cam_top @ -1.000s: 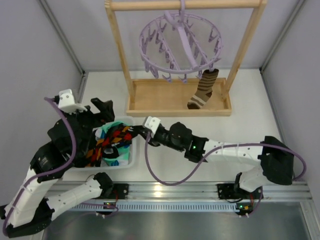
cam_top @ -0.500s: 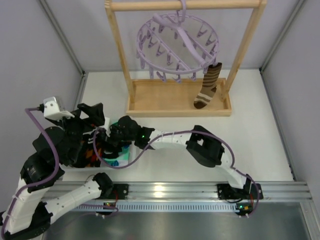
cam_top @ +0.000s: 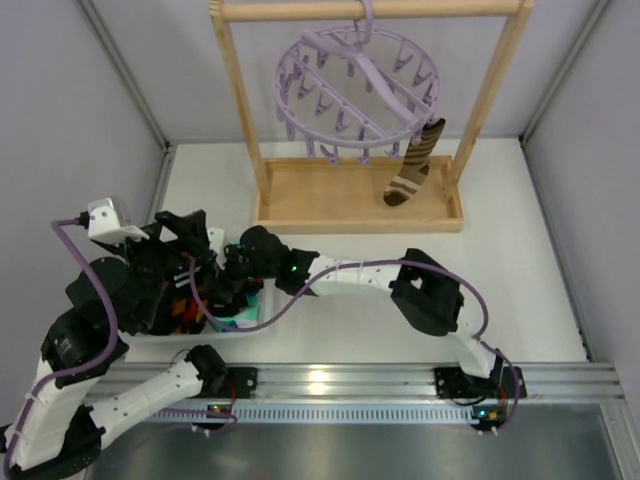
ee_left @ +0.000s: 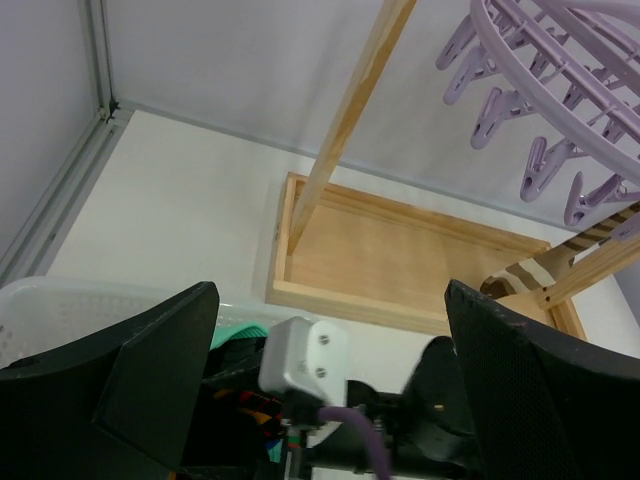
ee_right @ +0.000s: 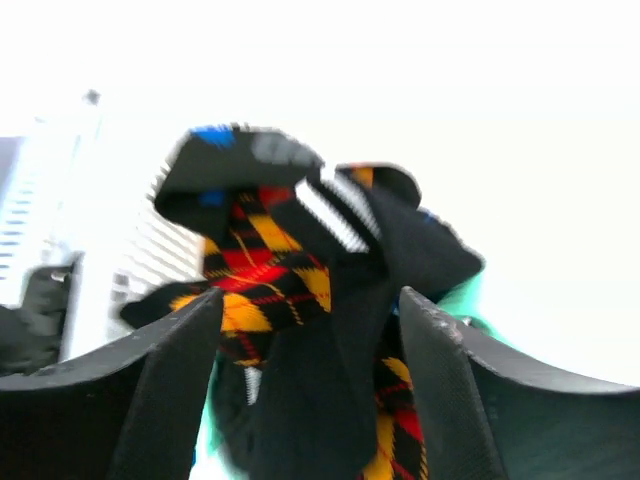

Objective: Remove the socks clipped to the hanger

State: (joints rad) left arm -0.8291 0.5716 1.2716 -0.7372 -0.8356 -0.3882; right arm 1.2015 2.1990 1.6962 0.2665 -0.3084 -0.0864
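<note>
The lilac hanger hangs from the wooden rail, and its pegs show in the left wrist view. One brown-striped sock is still clipped at its right side, over the wooden base. My right gripper is over the white basket, open, with a black sock with red and yellow diamonds lying loose between and below its fingers. A mint-green sock shows beside it. My left gripper stands wide open above the basket, holding nothing.
The wooden rail frame with its tray base stands at the back of the table. The basket's rim is at the near left. The right arm's white wrist camera sits between my left fingers. Grey walls close both sides.
My right arm has swung left from the basket's right edge to over the basket and its jaws have opened off the diamond sock. The hanger and the striped sock have swayed.
</note>
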